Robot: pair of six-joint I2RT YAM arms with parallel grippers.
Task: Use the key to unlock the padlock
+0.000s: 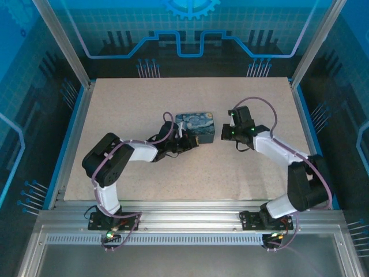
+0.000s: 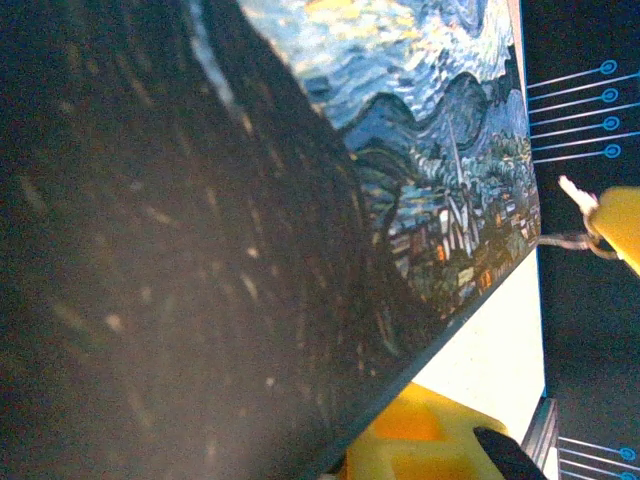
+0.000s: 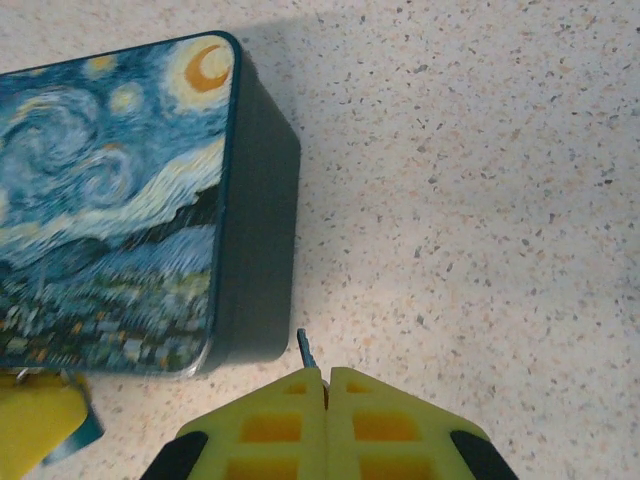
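The key's thin blue-grey tip (image 3: pixel 305 348) pokes out between the yellow fingers of my right gripper (image 3: pixel 327 375), which is shut on it just off the near right corner of the night-sky tin (image 3: pixel 110 200). In the left wrist view the key (image 2: pixel 575 190) and its wire ring show at the right, beside my right gripper's finger (image 2: pixel 620 225). My left gripper (image 1: pixel 185 140) is pressed against the tin's (image 1: pixel 195 127) near left edge. One of its yellow fingers (image 2: pixel 430 440) shows under the tin's dark side. The padlock is hidden.
The tin (image 2: pixel 440 150) lies mid-table on the speckled tabletop (image 1: pixel 144 173). Open tabletop (image 3: pixel 480 180) stretches to the right of my right gripper (image 1: pixel 225 138). A yellow finger of the left gripper (image 3: pixel 30 430) sits at the tin's near edge. Metal frame posts border the table.
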